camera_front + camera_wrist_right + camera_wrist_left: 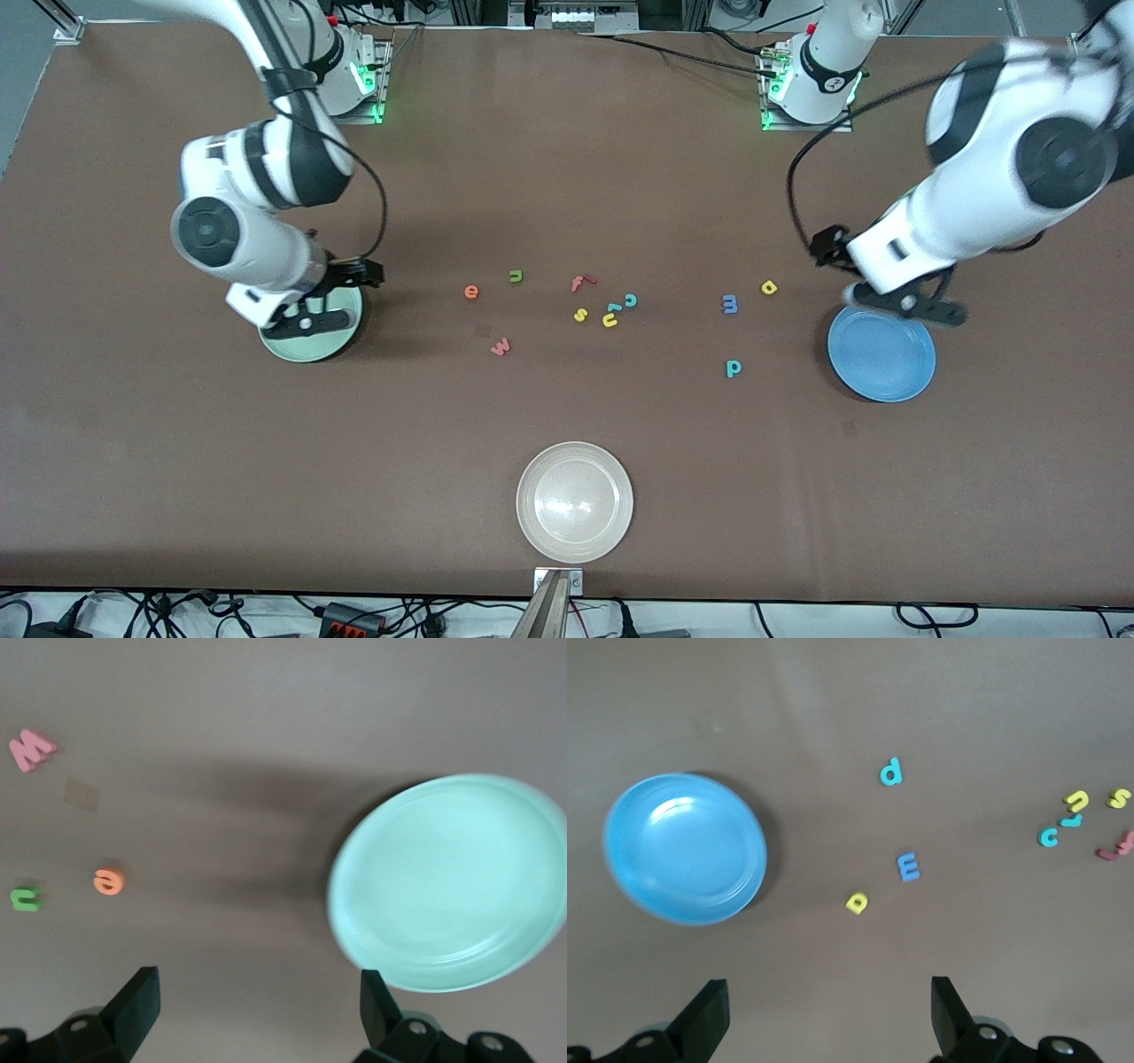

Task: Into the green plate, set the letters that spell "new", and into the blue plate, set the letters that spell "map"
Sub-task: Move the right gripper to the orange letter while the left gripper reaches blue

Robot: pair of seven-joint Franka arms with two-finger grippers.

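The green plate (pixel 312 348) (pixel 452 881) lies at the right arm's end of the table. My right gripper (pixel 306 321) (pixel 260 1005) hangs open and empty over its rim. The orange e (pixel 471 291) (pixel 108 880), olive n (pixel 516 276) (pixel 26 898) and salmon w (pixel 500 346) (pixel 32 749) lie loose on the table toward the middle. The blue plate (pixel 886 363) (pixel 687 846) sits at the left arm's end. My left gripper (pixel 917 306) (pixel 830 1010) is open and empty above its edge. The blue m (pixel 730 304) (pixel 908 866), yellow a (pixel 769 287) (pixel 857 902) and teal p (pixel 733 368) (pixel 891 773) lie beside that plate.
A cluster of spare letters lies mid-table: a red f (pixel 580 283), a yellow s (pixel 580 315), a yellow u (pixel 609 320) and a teal c (pixel 630 299). A cream-white plate (pixel 574 501) rests near the table edge closest to the front camera.
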